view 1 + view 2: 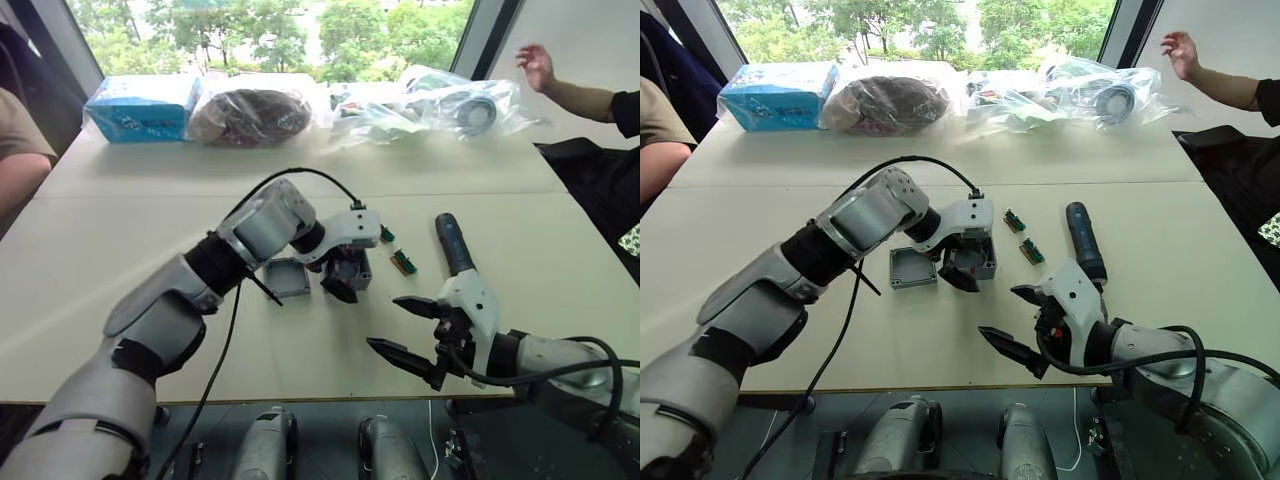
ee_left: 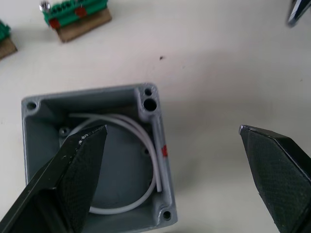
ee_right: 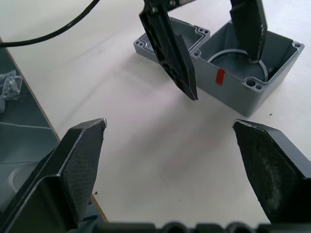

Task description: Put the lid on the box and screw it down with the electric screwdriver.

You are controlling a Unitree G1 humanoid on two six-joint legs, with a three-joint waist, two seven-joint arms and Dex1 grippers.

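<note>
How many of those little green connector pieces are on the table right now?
2. One green connector lies just right of the box; the other sits nearer the electric screwdriver.

worktop (image 1: 120, 300) pale, flat | centre: box (image 1: 980, 262) open, lid (image 1: 912, 267) beside it | right: electric screwdriver (image 1: 1083, 240), two green connector pieces (image 1: 1023, 237) | far edge: blue packet (image 1: 140, 108), plastic bags (image 1: 430, 105)

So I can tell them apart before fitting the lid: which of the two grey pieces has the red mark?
The box, the deep-walled piece with a white ring inside, under the open left gripper. The shallow lid beside it shows no red.
</note>
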